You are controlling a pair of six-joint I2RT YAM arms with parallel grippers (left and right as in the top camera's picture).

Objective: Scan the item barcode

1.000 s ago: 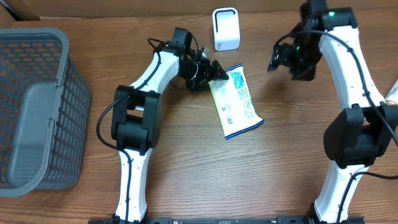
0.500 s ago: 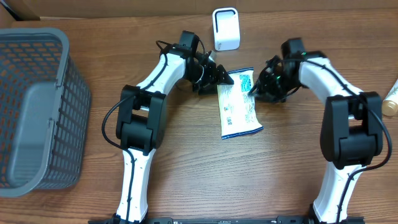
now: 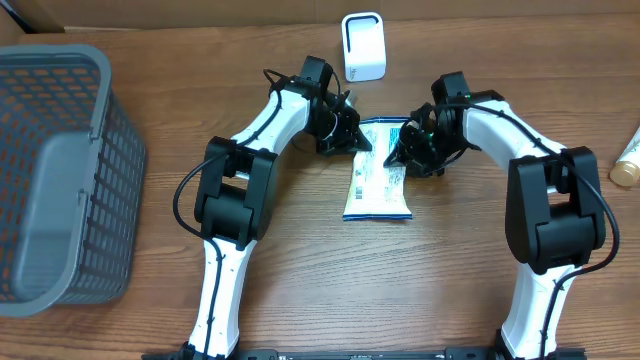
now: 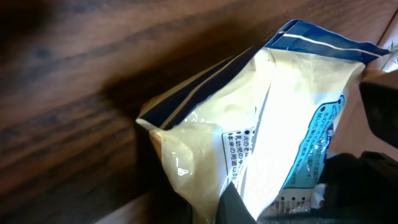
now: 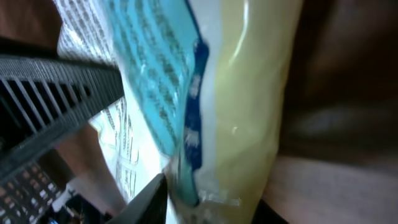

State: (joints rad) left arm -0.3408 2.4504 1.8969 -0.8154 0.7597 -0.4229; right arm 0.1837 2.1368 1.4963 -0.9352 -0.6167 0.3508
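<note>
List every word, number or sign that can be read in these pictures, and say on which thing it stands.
snack packet: black Japanese print on the pale panel and more lines on the turquoise panel; "本来の用途に" can be read on the pale panel, much of the rest is too small or blurred to quote.
white scanner: no text shows.
grey basket: no text shows.
bottle at the table's edge: no label can be read.
So only some of the packet's print can be quoted.

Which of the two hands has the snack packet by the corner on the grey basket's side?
The left hand, pinching the snack packet's upper left corner toward the basket; the right hand is opening at the opposite upper edge.
</note>
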